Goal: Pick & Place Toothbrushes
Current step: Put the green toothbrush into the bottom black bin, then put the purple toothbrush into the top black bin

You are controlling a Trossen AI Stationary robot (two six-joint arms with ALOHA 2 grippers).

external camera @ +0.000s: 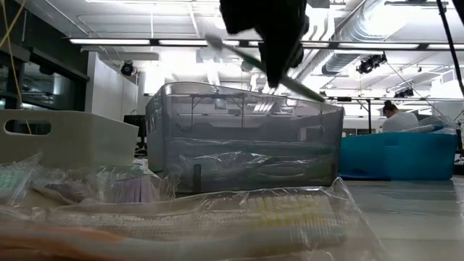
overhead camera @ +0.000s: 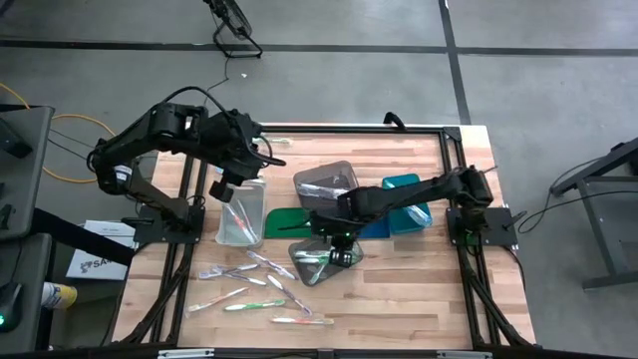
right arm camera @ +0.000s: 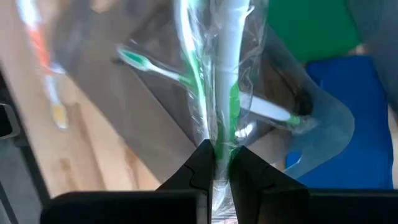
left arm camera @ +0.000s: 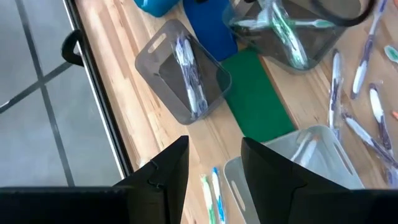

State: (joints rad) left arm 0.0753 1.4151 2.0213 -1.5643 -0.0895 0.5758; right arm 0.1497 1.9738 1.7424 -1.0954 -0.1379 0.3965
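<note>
My right gripper (right arm camera: 217, 158) is shut on a white-and-green toothbrush in a clear wrapper (right arm camera: 221, 74). It hangs over a clear bin (overhead camera: 321, 263) that has a green toothbrush (right arm camera: 149, 65) in it. In the low view the held toothbrush (external camera: 304, 88) slants below the dark gripper (external camera: 272, 51). My left gripper (left arm camera: 214, 168) is open with nothing between its fingers, above a second clear bin (overhead camera: 239, 217) at the table's left. Several wrapped toothbrushes (overhead camera: 261, 289) lie flat on the wood near the front edge. A grey bin (left arm camera: 186, 74) holds purple ones. My right gripper pinches the wrapped toothbrush between its two fingers, on the handle (right arm camera: 219, 134) somewhere along its middle. The fingers come steeply from above and lie across it. The brush is lifted clear and tilted, one end lower than the other, above the clear bin.
A green mat (overhead camera: 287, 221) and a blue mat (overhead camera: 375, 227) lie mid-table between the bins. A teal bin (overhead camera: 409, 199) stands at the right, the grey bin (overhead camera: 327, 182) at the back. Black frame rails (overhead camera: 454, 150) edge the table. A person (external camera: 399, 116) sits far behind.
</note>
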